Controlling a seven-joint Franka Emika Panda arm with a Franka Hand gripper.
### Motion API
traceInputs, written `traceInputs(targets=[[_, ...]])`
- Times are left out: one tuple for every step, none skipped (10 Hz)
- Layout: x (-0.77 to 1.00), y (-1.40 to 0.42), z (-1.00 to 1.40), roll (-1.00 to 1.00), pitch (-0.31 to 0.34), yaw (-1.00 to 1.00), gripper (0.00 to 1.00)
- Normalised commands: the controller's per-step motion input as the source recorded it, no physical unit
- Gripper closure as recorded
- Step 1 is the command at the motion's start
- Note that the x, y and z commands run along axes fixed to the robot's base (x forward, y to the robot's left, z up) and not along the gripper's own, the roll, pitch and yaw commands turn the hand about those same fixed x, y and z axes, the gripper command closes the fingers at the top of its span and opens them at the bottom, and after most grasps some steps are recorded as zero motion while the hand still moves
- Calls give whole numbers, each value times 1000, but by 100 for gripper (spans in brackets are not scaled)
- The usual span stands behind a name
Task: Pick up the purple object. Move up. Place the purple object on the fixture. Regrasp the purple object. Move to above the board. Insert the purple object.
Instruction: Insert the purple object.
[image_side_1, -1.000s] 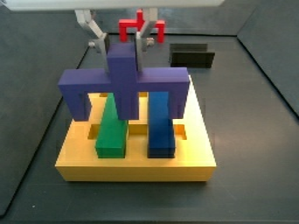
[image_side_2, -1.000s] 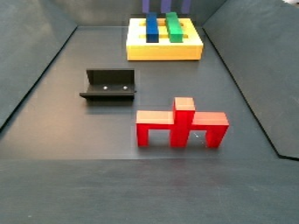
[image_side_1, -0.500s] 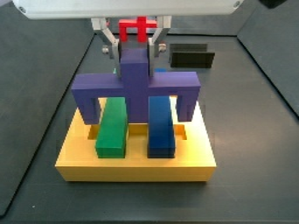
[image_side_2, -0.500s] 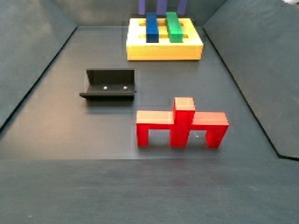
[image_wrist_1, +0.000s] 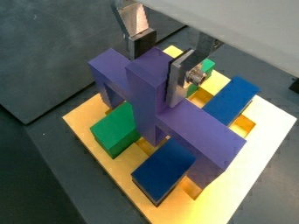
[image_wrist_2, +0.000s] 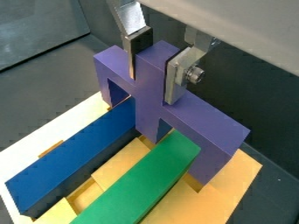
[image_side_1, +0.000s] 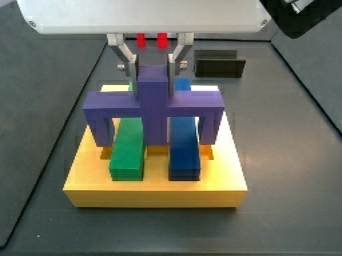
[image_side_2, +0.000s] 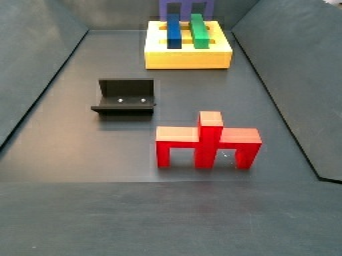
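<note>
The purple object (image_side_1: 154, 103) is an arch with a tall middle stem. It stands upright over the yellow board (image_side_1: 154, 187), with its outer legs outside the green block (image_side_1: 126, 148) and the blue block (image_side_1: 183, 148). The gripper (image_side_1: 155, 62) is straight above it and shut on the top of the stem. In both wrist views the silver fingers (image_wrist_1: 181, 74) (image_wrist_2: 177, 74) press on the two sides of the purple stem (image_wrist_1: 152, 83) (image_wrist_2: 146, 87). I cannot tell how deep the legs sit in the board. In a side view only the purple legs and crossbar show, at the far edge.
The dark fixture (image_side_2: 124, 97) stands on the floor mid-left and shows behind the board in a side view (image_side_1: 218, 65). A red object (image_side_2: 207, 140) of the same shape stands upright nearer the front. Dark walls bound the floor.
The gripper has lowered the purple object a little, and its legs still reach down beside the green and blue blocks. The red object and the fixture have not moved.
</note>
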Motion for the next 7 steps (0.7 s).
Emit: traceInputs(targets=[[69,0,-134,24,0,0,100],[46,0,-126,19,0,0,100],[0,0,-146,7,0,0,100],[-9,0,-200,0,-19,0,100],[-23,0,-220,0,-36,0,100],[0,0,-206,0,-30,0,100],[0,-3,-197,0,-33,0,100]])
